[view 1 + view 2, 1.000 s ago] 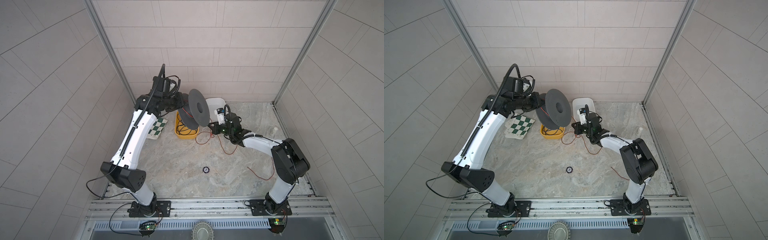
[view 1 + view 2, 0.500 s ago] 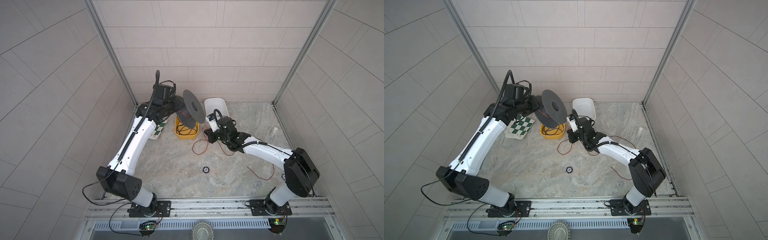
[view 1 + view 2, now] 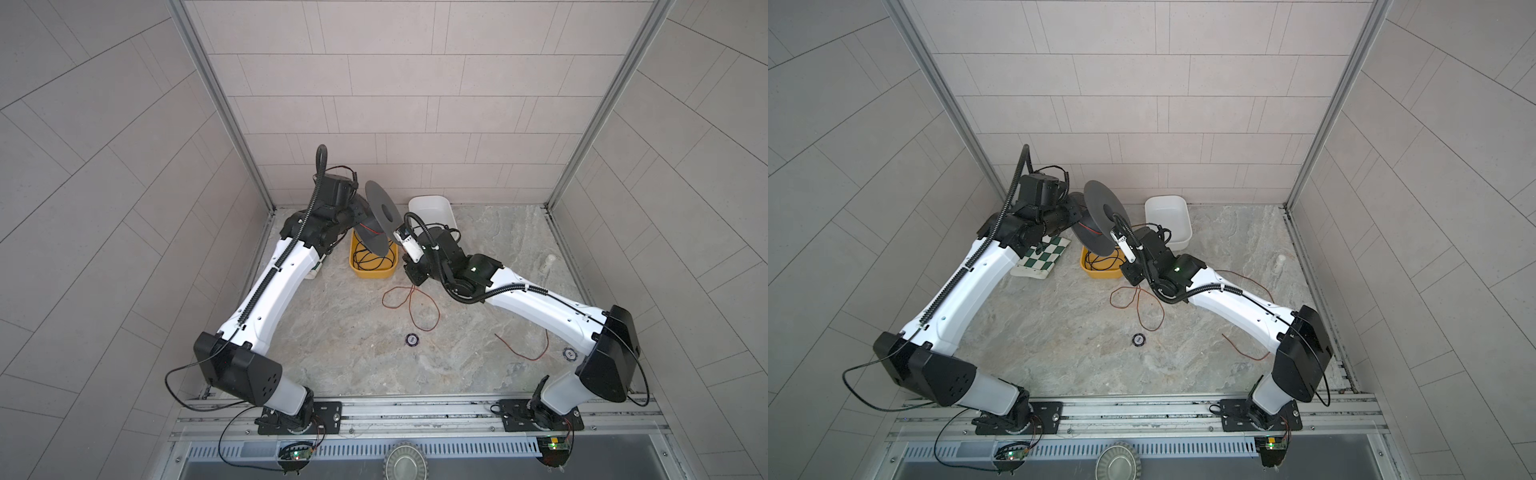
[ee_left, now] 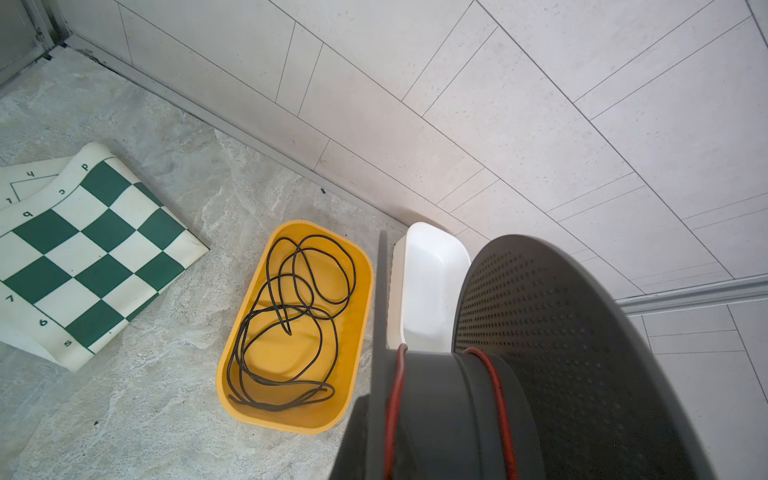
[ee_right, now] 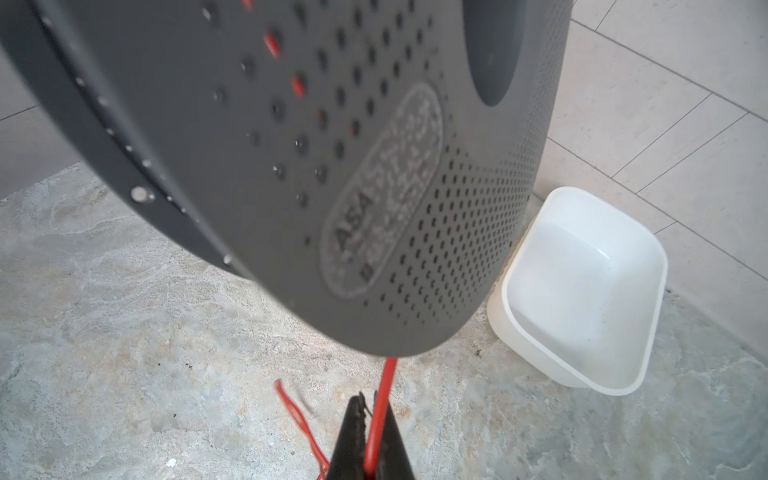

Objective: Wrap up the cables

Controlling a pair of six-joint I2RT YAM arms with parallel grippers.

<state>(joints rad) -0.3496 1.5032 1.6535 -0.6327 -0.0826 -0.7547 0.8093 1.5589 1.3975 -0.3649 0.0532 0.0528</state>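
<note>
Two turns of red wire [image 4: 392, 399] sit on the gray spool [image 4: 561, 332], and the strand drops to the right pincer [image 5: 370, 415], clamped shut on it, with the rest lying in loose loops on the counter [image 3: 332, 353]. Left pincer [image 3: 1074, 208], closed, holds the tilted spool up above a yellow tray [image 4: 316, 224] of black cable [image 4: 291, 309].

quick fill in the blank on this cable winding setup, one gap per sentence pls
1. The thin black cable lies coiled in the ____ tray.
2. The right gripper is shut on the ____ wire.
3. The grey spool is held up by the ____ gripper.
4. The white tub is ____.
Missing words: yellow; red; left; empty.
</note>
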